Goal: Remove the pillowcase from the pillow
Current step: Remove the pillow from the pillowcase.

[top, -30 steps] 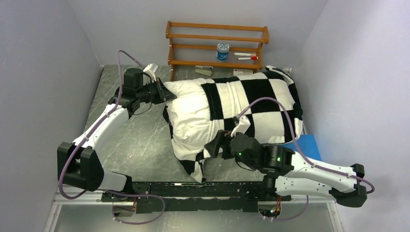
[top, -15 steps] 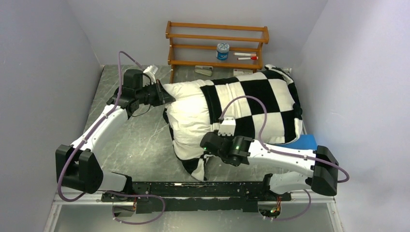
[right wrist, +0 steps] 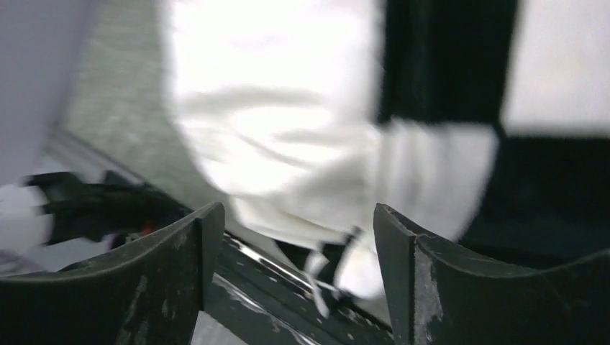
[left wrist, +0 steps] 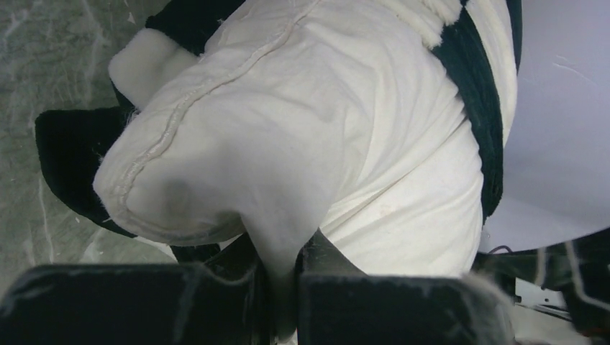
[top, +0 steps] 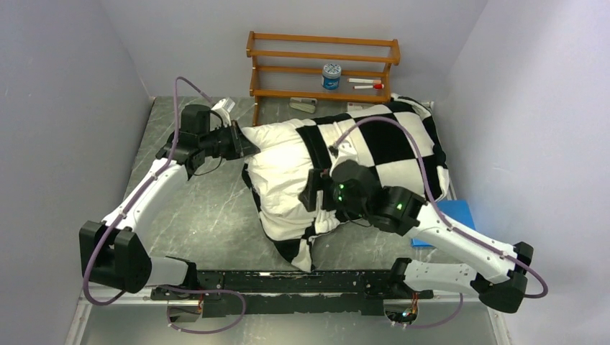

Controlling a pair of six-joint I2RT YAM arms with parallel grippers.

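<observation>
The white pillow (top: 280, 165) lies across the table, its left half bare. The black-and-white checkered pillowcase (top: 392, 144) covers its right half, and a loose checkered flap hangs at the near edge. My left gripper (top: 243, 144) is shut on the pillow's far left corner; in the left wrist view the white fabric (left wrist: 324, 129) is pinched between the jaws (left wrist: 284, 287), with the pillowcase's black edge (left wrist: 475, 93) beyond. My right gripper (top: 308, 198) hovers open over the pillow's middle. In the blurred right wrist view, its gripper (right wrist: 295, 215) holds nothing, with the white pillow (right wrist: 273, 129) and a black square of the pillowcase (right wrist: 446, 65) ahead.
A wooden rack (top: 322, 65) stands against the back wall with a small jar (top: 331, 75) and markers on it. A blue pad (top: 453, 212) lies at the right, partly under my right arm. Walls close in on both sides.
My right arm has swung from the pillow's near edge up over its middle, and its jaws now stand open. The left grip on the corner has not changed.
</observation>
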